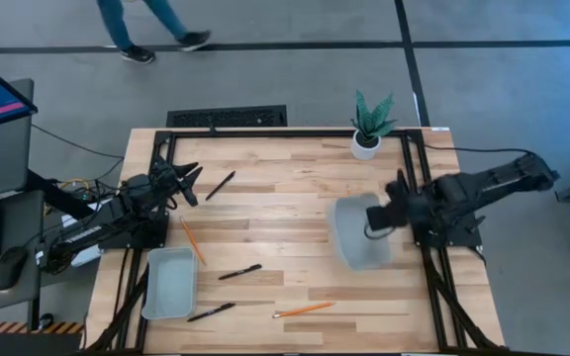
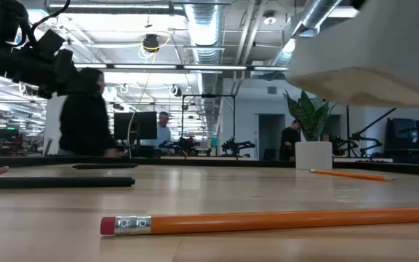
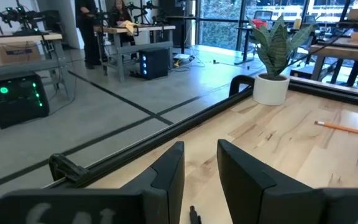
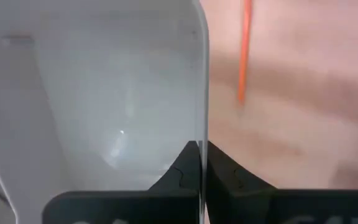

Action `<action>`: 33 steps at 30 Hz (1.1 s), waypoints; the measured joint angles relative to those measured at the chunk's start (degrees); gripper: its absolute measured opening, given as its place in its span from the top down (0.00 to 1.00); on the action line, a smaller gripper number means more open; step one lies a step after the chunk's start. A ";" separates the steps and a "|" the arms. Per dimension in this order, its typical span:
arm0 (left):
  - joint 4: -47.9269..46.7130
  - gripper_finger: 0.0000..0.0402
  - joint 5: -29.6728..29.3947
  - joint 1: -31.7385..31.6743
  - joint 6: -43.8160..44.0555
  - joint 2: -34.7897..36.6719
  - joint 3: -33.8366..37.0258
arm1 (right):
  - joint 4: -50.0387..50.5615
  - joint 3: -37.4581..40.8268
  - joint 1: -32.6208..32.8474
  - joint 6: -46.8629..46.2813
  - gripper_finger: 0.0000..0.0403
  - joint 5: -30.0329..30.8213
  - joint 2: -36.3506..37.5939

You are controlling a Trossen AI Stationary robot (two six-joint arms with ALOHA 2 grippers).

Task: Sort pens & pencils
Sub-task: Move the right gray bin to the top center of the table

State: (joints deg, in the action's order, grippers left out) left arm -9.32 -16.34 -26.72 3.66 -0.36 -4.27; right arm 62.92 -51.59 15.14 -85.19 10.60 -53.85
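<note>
The table lies under both my arms. My right gripper is pinched tight on the rim of a grey tray, holding it off the wood. A second tray sits on the table below my left gripper, whose fingers stand a little apart with nothing between them. A plant stands past my right fingers. One pen lies just beside my left fingers; two more lie near the second tray. One pencil lies below my left fingers, another below the held tray.
</note>
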 joint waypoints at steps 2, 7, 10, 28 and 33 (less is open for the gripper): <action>0.00 0.78 0.00 0.00 -0.17 -0.02 0.00 | -0.06 -1.87 -5.17 6.62 0.94 0.29 -0.79; 0.00 0.78 0.00 0.00 -0.17 -0.02 0.00 | -3.79 -5.11 -17.51 21.68 0.90 0.12 -4.06; 0.00 0.78 0.00 0.00 0.05 -0.01 0.00 | -8.14 -6.50 -23.36 30.35 0.94 -1.43 -7.11; 0.02 0.78 0.02 0.00 0.24 -0.02 0.00 | -30.46 -11.55 -41.47 48.56 0.95 -9.32 -35.75; 0.01 0.78 0.03 0.01 0.24 -0.01 0.00 | -36.21 -13.89 -43.94 49.22 0.94 -12.87 -42.08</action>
State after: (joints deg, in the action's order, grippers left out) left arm -9.32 -16.31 -26.71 3.90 -0.37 -4.27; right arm 26.70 -65.48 -28.80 -35.97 -2.27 -95.92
